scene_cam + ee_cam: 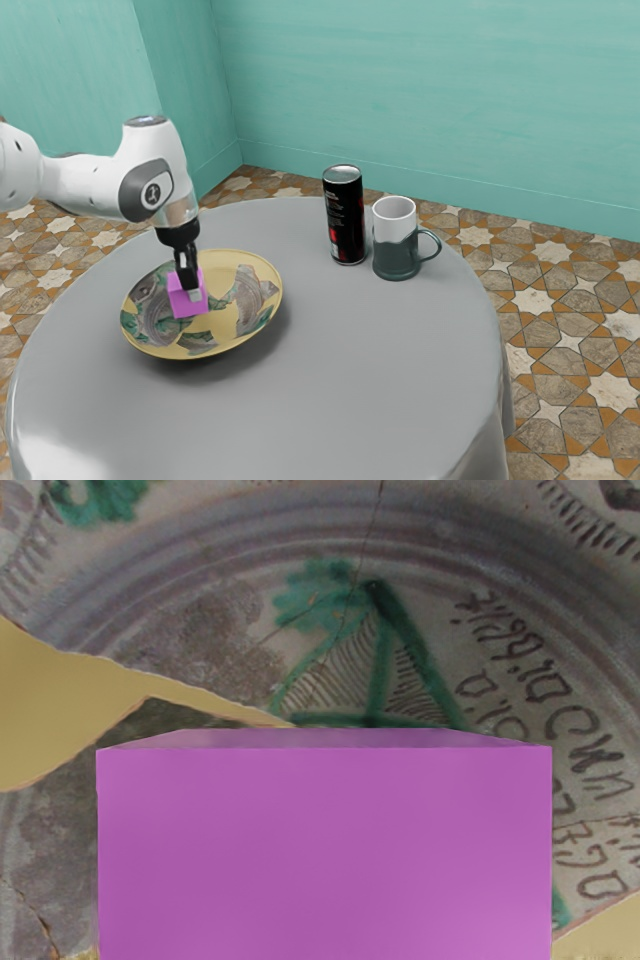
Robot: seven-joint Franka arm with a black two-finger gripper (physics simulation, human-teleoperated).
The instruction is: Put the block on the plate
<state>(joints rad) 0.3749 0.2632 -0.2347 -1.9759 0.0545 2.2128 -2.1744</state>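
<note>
Tool: the black two-finger gripper (191,289) is pointing down over the plate and appears to be clamping the magenta block (185,309); the near finger is lying against one face, while the block is hiding the opposite contact. The block is sitting within the plate's outline, slightly toward the exterior view's left of its middle. Whether its underside is touching the plate is not resolvable from these angles. Step in hand, as judged: setting down and releasing. Good practice is calling for a slow vertical descent if any gap remains, keeping the base parallel to the painted well, stopping at first contact, then opening evenly and lifting straight up so neither finger is dragging the block. Risk: releasing high could be tipping it, while pressing hard could be rocking the dish. Containers: the yellow-rimmed decorated ceramic plate (258,311) is resting on the grey cloth-covered round table (375,365), with the block the only object seen within its rim. Off the plate toward the exterior view's right, a black cylindrical can (346,222) is standing upright, its grey top looking closed. Farther from the plate, beside the can, a white-and-teal mug (395,256) is standing upright; its pale inner wall is showing, contents undetermined.
</note>
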